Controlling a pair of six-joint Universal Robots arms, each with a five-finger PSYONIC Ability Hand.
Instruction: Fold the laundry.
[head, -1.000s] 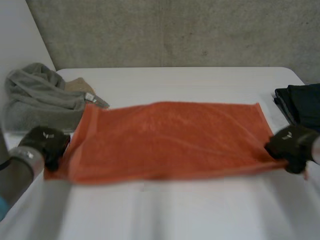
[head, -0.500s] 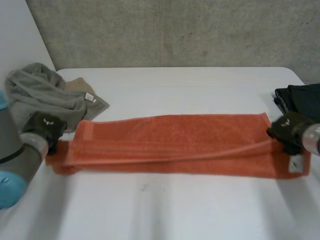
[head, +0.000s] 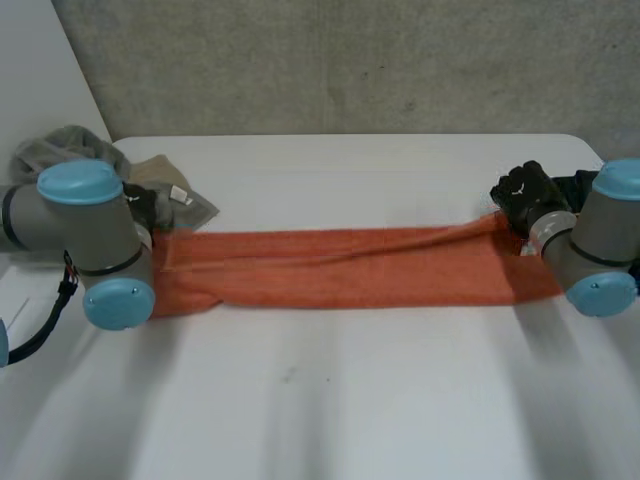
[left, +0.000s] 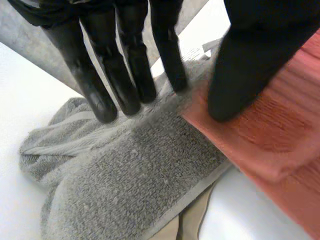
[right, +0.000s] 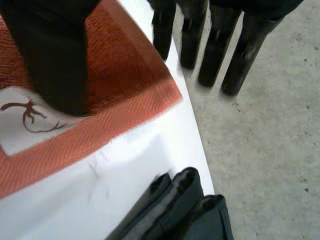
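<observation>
An orange towel (head: 350, 265) lies folded lengthwise in a long strip across the white table (head: 350, 400). My left hand (head: 150, 205) is at its left end. In the left wrist view the thumb rests on the towel's corner (left: 270, 130) while the straight fingers (left: 120, 75) spread over a grey towel (left: 130, 170). My right hand (head: 525, 190) is at the far right corner. There the thumb (right: 50, 60) hovers over the flat orange corner (right: 125, 75) beside a white label (right: 25, 125), and the straight fingers reach past the table's edge. Both hands are open.
A crumpled grey towel (head: 60, 145) and a tan cloth (head: 160, 170) lie at the back left, touching the orange towel's end. Dark folded clothes (right: 175, 210) sit at the table's right edge by my right arm. The grey floor (right: 260, 150) lies beyond that edge.
Both hands carried the towel's near edge away from me onto the far edge, halving it into a strip. Their fingers have since loosened from the corners.
</observation>
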